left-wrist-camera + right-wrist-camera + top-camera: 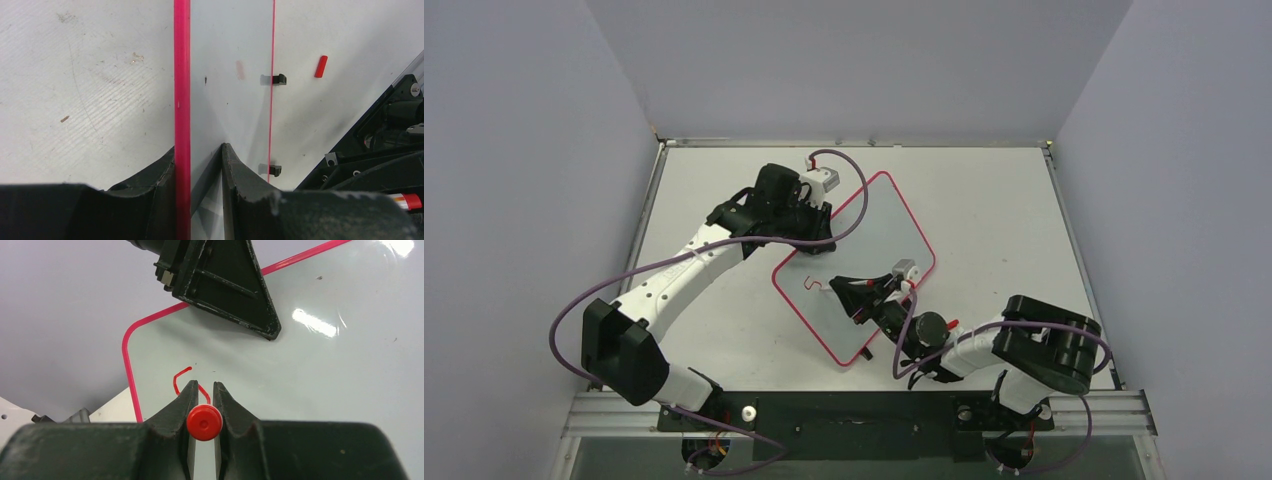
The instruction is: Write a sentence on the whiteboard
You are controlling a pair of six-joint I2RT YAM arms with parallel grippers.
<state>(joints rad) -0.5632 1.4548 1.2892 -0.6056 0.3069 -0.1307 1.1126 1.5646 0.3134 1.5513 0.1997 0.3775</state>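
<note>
Left gripper (824, 222) (198, 150) is clamped on the whiteboard (874, 235) (225, 50) (325, 380), one finger on each side of its red-bordered edge. The board sits mid-table (994, 200), turned cornerwise to the arms. From the left wrist view its two black clips (280, 79) show on the opposite edge, and a small red cap (320, 66) lies on the table just past them.

Over on the right, the right gripper (837, 286) (202, 387) is down over the board near its left corner, fingers squeezed tight around a red marker (204, 422). The marker's round end faces the wrist camera and the tip is hidden below the fingers. The sentence (814, 287) (181, 377) is barely begun: just one hooked red stroke on the white surface, right at the fingertips.
</note>
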